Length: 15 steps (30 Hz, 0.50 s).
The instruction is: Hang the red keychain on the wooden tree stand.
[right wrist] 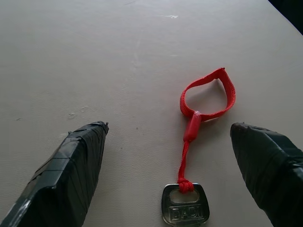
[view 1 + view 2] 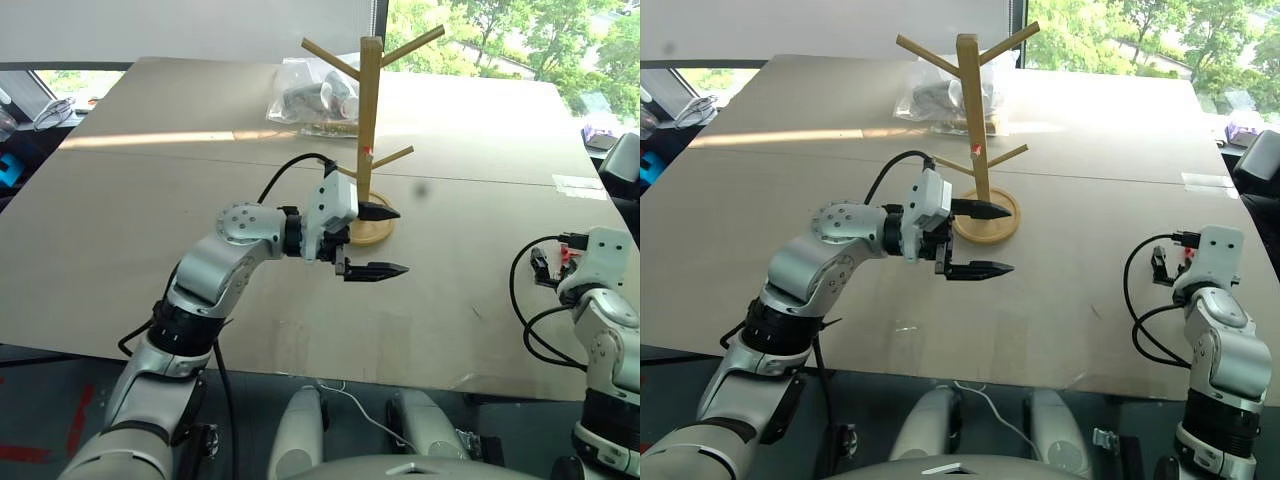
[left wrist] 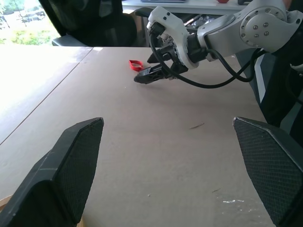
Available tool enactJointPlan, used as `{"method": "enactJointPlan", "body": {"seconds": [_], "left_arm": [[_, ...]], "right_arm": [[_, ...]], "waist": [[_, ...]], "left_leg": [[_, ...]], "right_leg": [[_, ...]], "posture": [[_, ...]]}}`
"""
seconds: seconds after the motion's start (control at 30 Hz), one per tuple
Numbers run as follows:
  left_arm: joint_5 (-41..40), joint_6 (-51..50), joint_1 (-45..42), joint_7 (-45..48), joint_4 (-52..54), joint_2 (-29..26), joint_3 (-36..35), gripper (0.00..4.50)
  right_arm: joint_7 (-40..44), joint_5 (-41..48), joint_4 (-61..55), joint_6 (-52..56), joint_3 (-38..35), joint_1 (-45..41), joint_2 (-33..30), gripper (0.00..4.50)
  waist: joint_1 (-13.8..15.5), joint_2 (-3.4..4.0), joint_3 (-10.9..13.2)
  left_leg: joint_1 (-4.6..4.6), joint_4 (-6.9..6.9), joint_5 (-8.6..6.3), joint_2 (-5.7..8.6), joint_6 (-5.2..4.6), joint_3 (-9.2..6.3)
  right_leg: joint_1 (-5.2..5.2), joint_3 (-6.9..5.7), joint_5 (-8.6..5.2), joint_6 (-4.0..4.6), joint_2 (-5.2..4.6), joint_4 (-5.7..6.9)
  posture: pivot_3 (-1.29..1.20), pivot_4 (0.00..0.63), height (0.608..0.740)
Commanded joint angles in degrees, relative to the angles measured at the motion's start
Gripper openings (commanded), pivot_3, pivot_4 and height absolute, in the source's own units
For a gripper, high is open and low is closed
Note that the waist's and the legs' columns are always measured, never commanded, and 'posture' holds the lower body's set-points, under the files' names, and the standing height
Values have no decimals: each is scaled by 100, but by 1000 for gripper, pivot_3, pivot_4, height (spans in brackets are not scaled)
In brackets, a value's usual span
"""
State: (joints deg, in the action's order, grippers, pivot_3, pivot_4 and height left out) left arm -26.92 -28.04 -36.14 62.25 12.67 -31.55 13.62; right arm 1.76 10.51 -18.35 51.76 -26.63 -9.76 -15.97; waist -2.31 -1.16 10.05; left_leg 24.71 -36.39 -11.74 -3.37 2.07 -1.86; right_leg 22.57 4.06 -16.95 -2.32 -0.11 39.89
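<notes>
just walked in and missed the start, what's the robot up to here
The robot is going for the red keychain, which lies flat on the table, its silver key attached by a cord. The right gripper is open with the keychain lying between its fingers, not grasped yet. The left gripper is open and empty near the base of the wooden tree stand, whose pegs are bare. A plastic bag lies behind the stand.

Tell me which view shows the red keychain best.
The right wrist view: the red keychain lies flat on the table, loop, cord and silver key all plain. The left wrist view shows it as a small red loop near the right gripper.
</notes>
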Motion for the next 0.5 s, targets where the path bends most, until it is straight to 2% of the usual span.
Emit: {"method": "enactJointPlan", "body": {"seconds": [0.03, 0.1, 0.17, 0.27, 0.43, 0.47, 0.5], "left_arm": [[-67, -14, -27, 12, 257, -70, -192, 4500], [-81, -34, -21, 7, 288, -89, -201, 4500], [-89, -55, -23, 0, 313, -94, -197, 4500], [-106, -75, -36, 2, 334, -106, -208, 4500], [-135, -139, -86, 19, 362, -97, -218, 4500], [-140, -151, -92, 21, 370, -96, -222, 4500], [-149, -167, -108, 24, 373, -91, -226, 4500]], "right_arm": [[-200, 83, -38, 123, -280, -104, 47, 4421], [-260, 101, -36, 172, -316, -114, 70, 4421], [-305, 124, -29, 204, -331, -117, 83, 3912], [-334, 165, -44, 214, -322, -92, 79, 2702], [-325, 213, 22, 204, -358, -53, 21, 248], [-325, 220, 20, 204, -356, -45, 16, 63], [-313, 224, 33, 198, -363, -25, -2, 63]], "waist": [[-1, 1, -1], [0, 2, -1], [0, 2, -1], [-1, 2, -1], [-1, 2, -1], [0, 2, -1], [0, 2, -1]], "left_leg": [[0, 0, 0, 0, 0, 1], [-1, 0, 0, 0, 0, 0], [0, 0, 0, 0, 0, 0], [0, 0, 0, 0, 0, 0], [0, 0, 0, 0, 0, 0], [0, 0, 0, 0, 0, 0], [0, 0, 0, 0, 0, 0]], "right_leg": [[0, 0, 0, 0, 0, 0], [0, 0, 0, 0, 0, 1], [0, 0, 0, 0, 0, 1], [0, 0, 0, 0, 0, 1], [0, 0, 0, 0, 0, 0], [0, 0, 0, 0, 0, 0], [0, 0, 0, 0, 0, 0]], "posture": [[0, 150, 740], [0, 150, 740], [0, 150, 740], [0, 150, 740], [0, 150, 740], [0, 150, 740], [0, 150, 740]]}}
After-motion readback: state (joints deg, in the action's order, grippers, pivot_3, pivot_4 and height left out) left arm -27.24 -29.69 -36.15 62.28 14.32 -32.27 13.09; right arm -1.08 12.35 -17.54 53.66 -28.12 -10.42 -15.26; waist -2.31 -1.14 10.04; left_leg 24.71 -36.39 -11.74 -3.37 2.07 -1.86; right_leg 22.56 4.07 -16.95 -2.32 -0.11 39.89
